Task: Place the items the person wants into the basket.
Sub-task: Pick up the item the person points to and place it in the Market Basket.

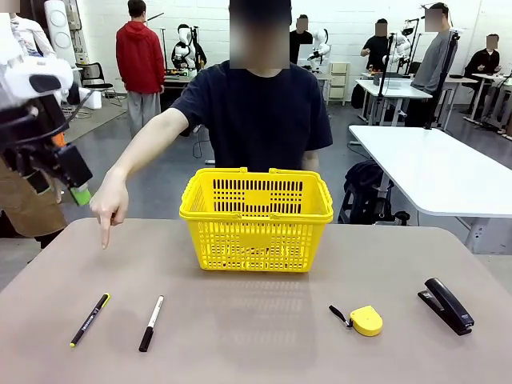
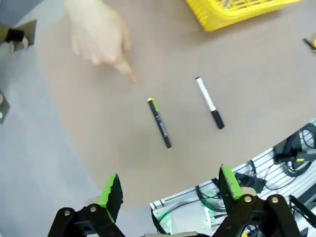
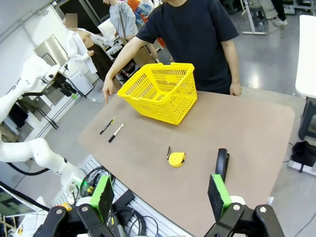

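- Person's hand (image 1: 110,210) points one finger down at the desk (image 1: 264,344) near its left edge. The nearest item to that fingertip is the pen (image 1: 90,320), so take it as the one wanted.
- Pen lies flat near the desk's near-left corner. Its long axis runs from the near edge slanting toward the far right, with the yellow tip at the far end.
- Marker (image 1: 151,322) lies just beside it toward the middle, roughly parallel and not touching.
- Left gripper (image 2: 169,186) hangs high, off the desk's left edge, with its jaws spread wide and nothing between them. In its wrist view the pen is ahead and below. The barrel runs roughly across the line between the pads, so you probably need little wrist roll.
- Right gripper (image 3: 160,197) is also wide open and empty, held high off the near-right corner, well away from the pen. The left arm is clearly the nearer one.
- Basket (image 1: 256,220) stands upright at the middle of the far edge, in front of the person.
- Tape measure (image 1: 366,320) and stapler (image 1: 446,305) sit toward the near-right; leave them alone.
- Desk top is smooth, flat and matte. The pen is thin and low, so expect the pads to come close to the surface.
- There is open space around the pen, but mind the pointing hand above it.
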Tool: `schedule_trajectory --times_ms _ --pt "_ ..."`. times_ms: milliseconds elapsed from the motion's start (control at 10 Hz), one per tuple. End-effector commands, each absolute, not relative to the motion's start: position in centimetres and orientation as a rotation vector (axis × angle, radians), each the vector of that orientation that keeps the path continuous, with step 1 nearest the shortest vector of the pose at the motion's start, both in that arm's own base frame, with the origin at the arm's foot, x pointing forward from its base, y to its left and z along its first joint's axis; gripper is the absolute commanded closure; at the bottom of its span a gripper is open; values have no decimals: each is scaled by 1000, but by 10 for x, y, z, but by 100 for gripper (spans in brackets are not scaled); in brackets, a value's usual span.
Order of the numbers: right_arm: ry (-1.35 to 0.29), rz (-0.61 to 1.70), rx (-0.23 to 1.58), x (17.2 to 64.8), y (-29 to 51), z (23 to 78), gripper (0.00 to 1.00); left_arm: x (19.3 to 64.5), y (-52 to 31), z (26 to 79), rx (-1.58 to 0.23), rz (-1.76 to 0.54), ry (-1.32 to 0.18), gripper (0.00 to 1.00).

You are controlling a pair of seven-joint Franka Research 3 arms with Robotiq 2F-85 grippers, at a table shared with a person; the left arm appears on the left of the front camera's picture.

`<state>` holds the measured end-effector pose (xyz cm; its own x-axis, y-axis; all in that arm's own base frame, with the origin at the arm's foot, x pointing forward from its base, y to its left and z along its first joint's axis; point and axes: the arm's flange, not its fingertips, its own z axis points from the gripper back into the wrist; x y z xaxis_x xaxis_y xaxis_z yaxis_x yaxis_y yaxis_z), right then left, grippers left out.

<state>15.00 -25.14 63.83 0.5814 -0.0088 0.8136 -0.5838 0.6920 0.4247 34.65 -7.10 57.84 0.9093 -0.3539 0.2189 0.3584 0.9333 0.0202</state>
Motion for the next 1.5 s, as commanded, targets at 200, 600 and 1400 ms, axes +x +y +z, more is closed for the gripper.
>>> schedule_trajectory --times_ms 200,600,1400 --pt "-915 391 759 151 -251 639 0 353 -73 539 39 -321 -154 0" --pt "-915 391 759 151 -251 639 0 354 -68 538 22 -338 -141 0" --pt "-915 391 759 151 -251 639 0 329 -64 451 -46 -92 -108 0"
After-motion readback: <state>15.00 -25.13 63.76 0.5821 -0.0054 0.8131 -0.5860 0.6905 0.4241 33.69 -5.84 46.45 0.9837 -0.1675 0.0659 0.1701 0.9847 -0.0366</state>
